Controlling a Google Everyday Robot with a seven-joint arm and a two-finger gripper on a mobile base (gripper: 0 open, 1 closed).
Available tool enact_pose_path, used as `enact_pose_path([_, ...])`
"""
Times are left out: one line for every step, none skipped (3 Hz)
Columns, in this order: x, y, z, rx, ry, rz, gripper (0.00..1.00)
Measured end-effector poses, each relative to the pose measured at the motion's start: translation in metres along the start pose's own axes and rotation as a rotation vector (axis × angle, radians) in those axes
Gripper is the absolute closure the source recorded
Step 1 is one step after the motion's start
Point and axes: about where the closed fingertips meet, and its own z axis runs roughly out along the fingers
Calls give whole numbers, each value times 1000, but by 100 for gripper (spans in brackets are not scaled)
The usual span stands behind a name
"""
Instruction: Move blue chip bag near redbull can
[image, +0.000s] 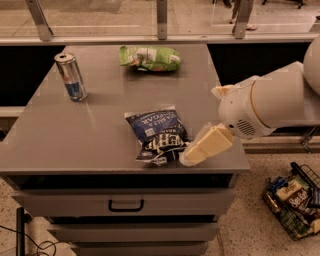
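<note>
near the front right of the grey cabinet top (65, 145), the gripper (194, 153) hovers low, just right of the blue chip bag (156, 132); it is open. the bag lies flat just to its left, long axis running roughly near to far, patterned end toward the front edge. farther back and well to the left stands the redbull can (71, 76), upright. the green and white chip bag (150, 57) lies farthest.
</note>
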Motion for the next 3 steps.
enact_pose_path([-10,17,25,-42,-28,2,0])
enact_pose_path([-16,30,47,-72,-48,6,0])
enact_pose_path([-17,41,67,-102,-55,4,0])
